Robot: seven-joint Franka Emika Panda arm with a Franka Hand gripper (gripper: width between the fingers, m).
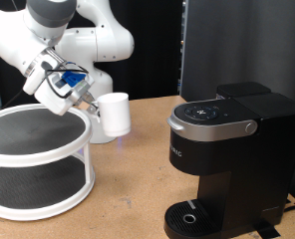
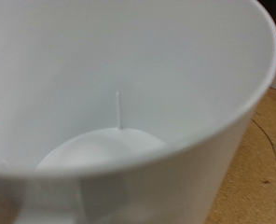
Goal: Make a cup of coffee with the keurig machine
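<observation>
Gripper (image 1: 88, 98) mine, clamped on cup (image 1: 115, 114) handle, held aloft beside white rack (image 1: 38, 159) — keurig machine (image 1: 227, 159) well apart; thin handle hold could slip — cup tilts, drops.

Fingertips of gripper (image 1: 91, 100) hidden behind cup (image 1: 115, 114); cup (image 2: 129, 103) cropped, blurred close-up; keurig machine (image 1: 227, 159) cut off.

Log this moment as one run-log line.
gripper: shut on plain white ceramic cup, held in the air | cup: apart from large black keurig machine | round drip tray: no cup
</observation>
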